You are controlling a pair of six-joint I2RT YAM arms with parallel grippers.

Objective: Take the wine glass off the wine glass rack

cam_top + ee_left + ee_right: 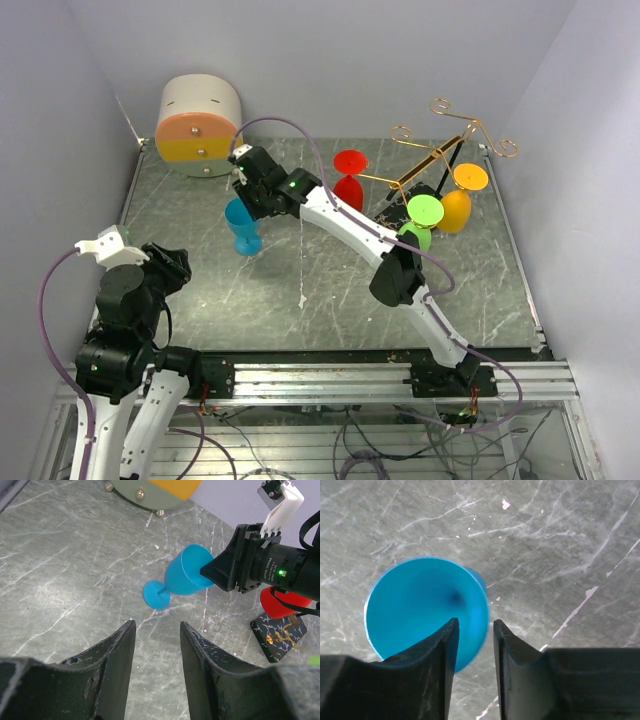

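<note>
Toward the desk's far-left corner, the blue wine glass [242,226] stands upright, clear of the wine glass rack [441,150] at the far-right corner. The right gripper [475,623] straddles its rim; whether it pinches, I cannot tell. The left gripper [157,626] hangs released by the near-left corner.

A dark grey marbled tabletop [300,290] with white veins sat boxed in by pale lavender walls [350,50] on three sides. At its far left corner stood a round cream cabinet [197,125], seemingly with orange and yellow drawer fronts.
</note>
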